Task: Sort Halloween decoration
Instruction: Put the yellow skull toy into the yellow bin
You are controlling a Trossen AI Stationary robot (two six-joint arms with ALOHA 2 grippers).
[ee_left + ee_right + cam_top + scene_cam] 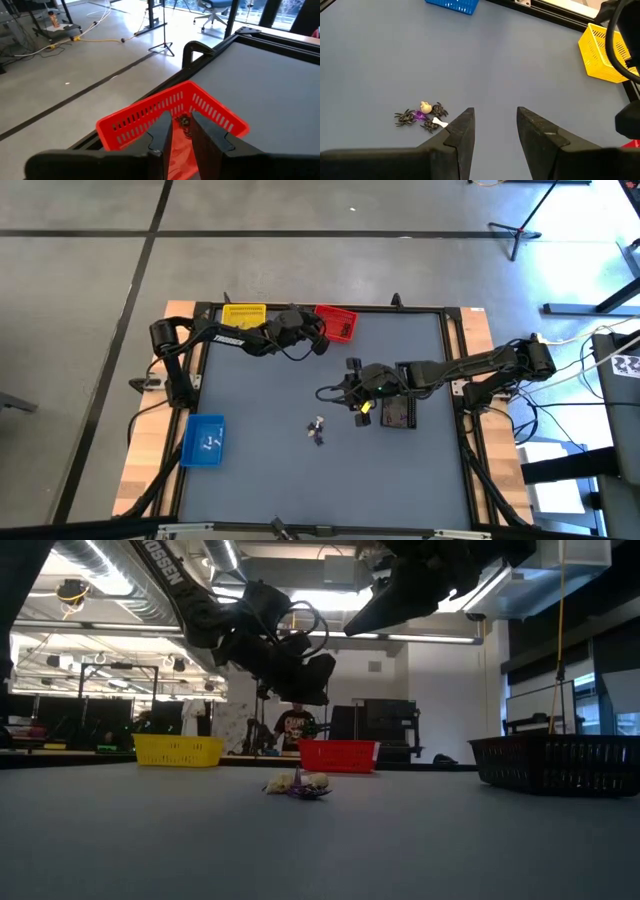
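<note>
The Halloween trinkets [317,430] lie in a small heap on the grey table's middle: dark spiders, a purple piece, a pale tan skull and a white bone [422,116], also in the low view [298,783]. My right gripper [492,125] is open and empty, above the table to the right of the heap [352,395]. My left gripper [181,125] hangs over the red bin [150,117] at the far edge [318,330], fingers a little apart. A dark trinket [184,121] shows in the gap, seemingly inside the bin.
A yellow bin [243,315] stands left of the red bin [338,323] at the far edge. A blue bin [205,440] holding white pieces is near left. A black bin [398,412] sits under my right arm. A person [295,725] is behind the table.
</note>
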